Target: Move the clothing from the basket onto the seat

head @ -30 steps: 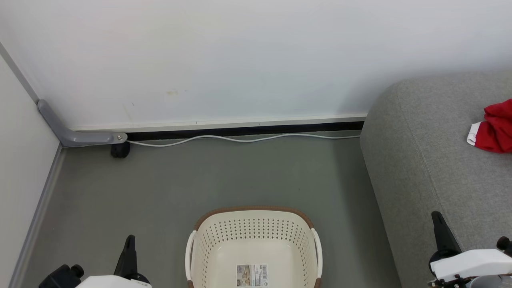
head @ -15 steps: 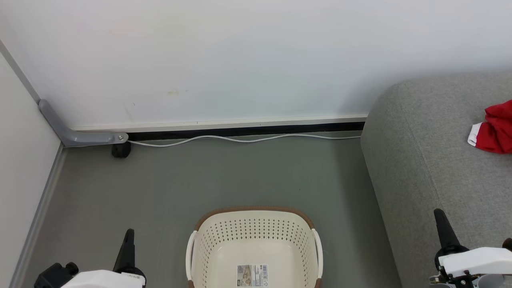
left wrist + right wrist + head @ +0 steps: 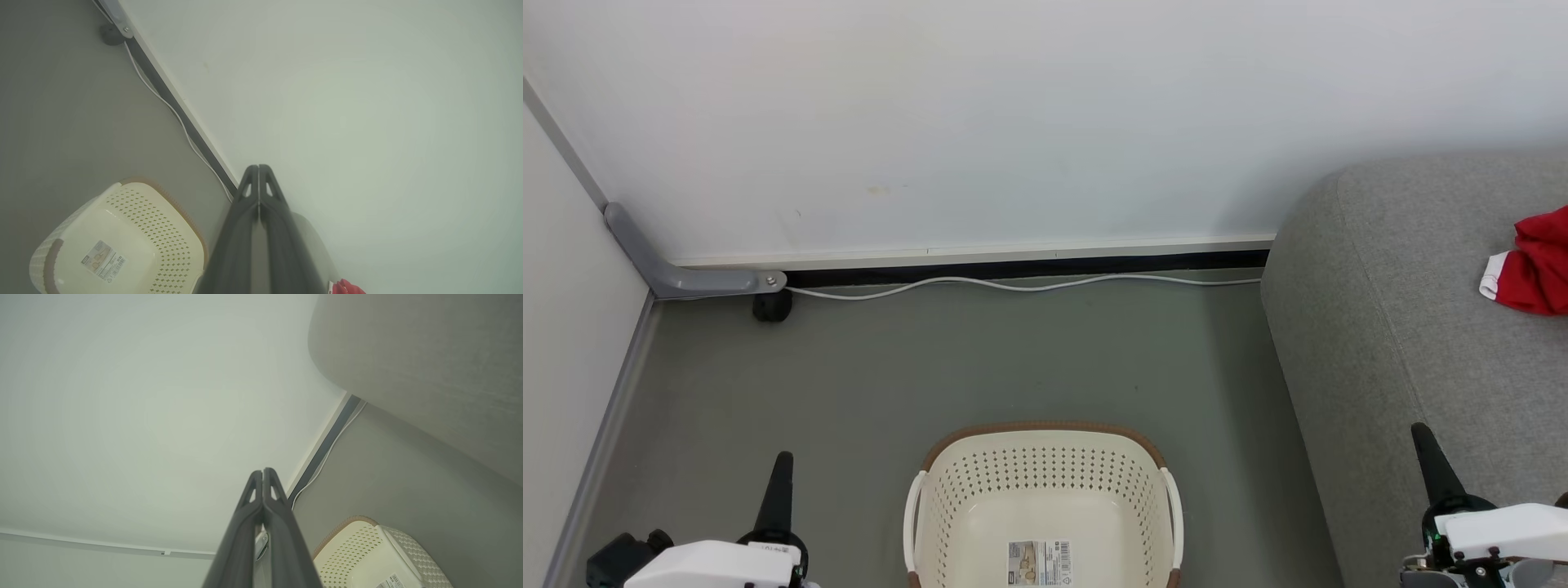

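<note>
Head view, from the left: the left fingers (image 3: 779, 490) are pressed together, holding nothing, over the grey floor (image 3: 931, 367). Centre, the oval cream plastic laundry basket (image 3: 1042, 427) stands on that floor, a paper label (image 3: 1039, 562) on its bottom. Right, the right fingers (image 3: 1436, 469) are pinched together and bare over the large grey fabric sofa seat (image 3: 1388, 343), where the bright red soft clothing (image 3: 1535, 269) lies, well apart from the basket.

Home-like room corner: grey sofa seat (image 3: 1405, 327), laundry basket (image 3: 1045, 474), white wall (image 3: 1013, 122)
</note>
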You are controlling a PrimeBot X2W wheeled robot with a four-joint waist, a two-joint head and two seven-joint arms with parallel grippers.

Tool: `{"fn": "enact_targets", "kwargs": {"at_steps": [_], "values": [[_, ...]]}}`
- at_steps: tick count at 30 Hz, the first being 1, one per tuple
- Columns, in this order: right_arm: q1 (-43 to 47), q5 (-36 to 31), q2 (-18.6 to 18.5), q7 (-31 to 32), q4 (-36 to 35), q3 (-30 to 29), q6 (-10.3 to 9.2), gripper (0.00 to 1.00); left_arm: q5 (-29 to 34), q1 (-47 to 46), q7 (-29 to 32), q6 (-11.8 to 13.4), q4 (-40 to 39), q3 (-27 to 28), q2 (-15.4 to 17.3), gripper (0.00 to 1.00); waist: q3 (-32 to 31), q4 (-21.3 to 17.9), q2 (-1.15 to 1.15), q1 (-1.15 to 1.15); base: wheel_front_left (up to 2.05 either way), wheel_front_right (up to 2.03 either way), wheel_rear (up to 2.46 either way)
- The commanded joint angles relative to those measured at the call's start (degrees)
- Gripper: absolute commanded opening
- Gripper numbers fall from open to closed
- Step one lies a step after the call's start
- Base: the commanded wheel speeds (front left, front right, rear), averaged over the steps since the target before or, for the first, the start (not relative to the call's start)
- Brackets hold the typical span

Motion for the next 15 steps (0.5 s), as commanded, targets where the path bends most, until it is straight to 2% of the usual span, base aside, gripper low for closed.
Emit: {"fn": "enact_targets", "kwargs": {"at_steps": [1, 15], "values": [[-2.3, 1.6, -0.4, 0.8, -2.1, 0.4, 0.07, 0.00, -1.9, -3.7, 0.5, -0.8, -1.8, 1.8, 0.8, 0.00, 0.0, 0.0, 0.00, 0.00, 0.00, 0.00, 0.00], [-2.4, 9.6, 0.6, 3.3, -3.3, -1.2, 0.08, 0.00, -10.8, -4.9, 2.9, -2.1, -2.0, 2.8, 0.9, 0.00, -0.1, 0.2, 0.00, 0.00, 0.00, 0.00, 0.00]]}}
